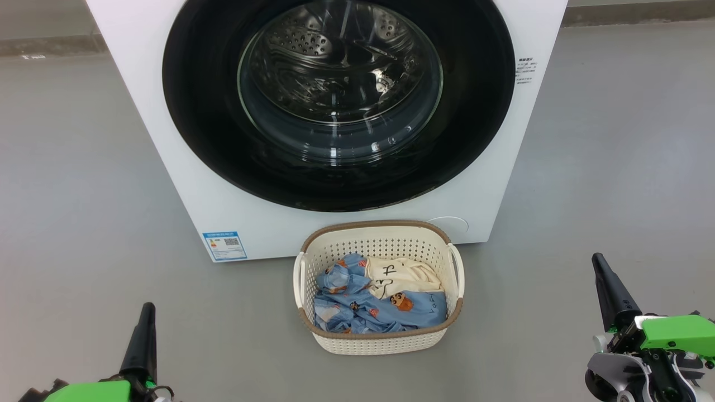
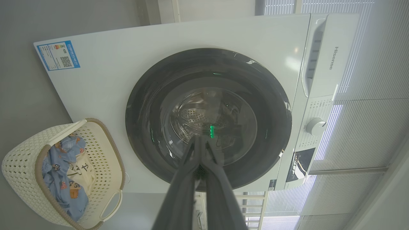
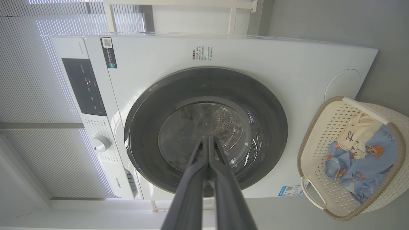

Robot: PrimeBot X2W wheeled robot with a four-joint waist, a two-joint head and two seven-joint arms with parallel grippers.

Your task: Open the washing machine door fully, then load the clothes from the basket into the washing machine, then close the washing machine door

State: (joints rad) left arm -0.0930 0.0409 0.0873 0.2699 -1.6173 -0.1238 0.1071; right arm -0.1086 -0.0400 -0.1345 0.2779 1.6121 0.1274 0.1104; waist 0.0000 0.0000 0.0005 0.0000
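Step 1 of 3, not begun: washing machine door (image 1: 335, 187) shut flush on washing machine (image 1: 162, 145), no gap seen at rim. L claw (image 1: 147, 310) fingers pressed together, holding nothing; R claw (image 1: 599, 262) same, together & empty. Both raised to about door height, pointing fwd at the machine, well apart from it, touching nothing. Door is straight ahead of both claws & about level with them; each wrist cam looks along its fingers right at the glass. Basket (image 1: 380, 341) on floor betw the 2 claws & fwd of them, to R of L claw, to L of R claw, just beside machine front, below door. Clothes (image 1: 357, 310) all in basket: blue printed stuff, cream piece at far side. Drum looks empty thru glass. Next, my guess: one claw goes fwd to door rim, finds handle (can't tell which side), parts fingers, hooks, swings door fully out. Basket is close under door, so watch arm path.
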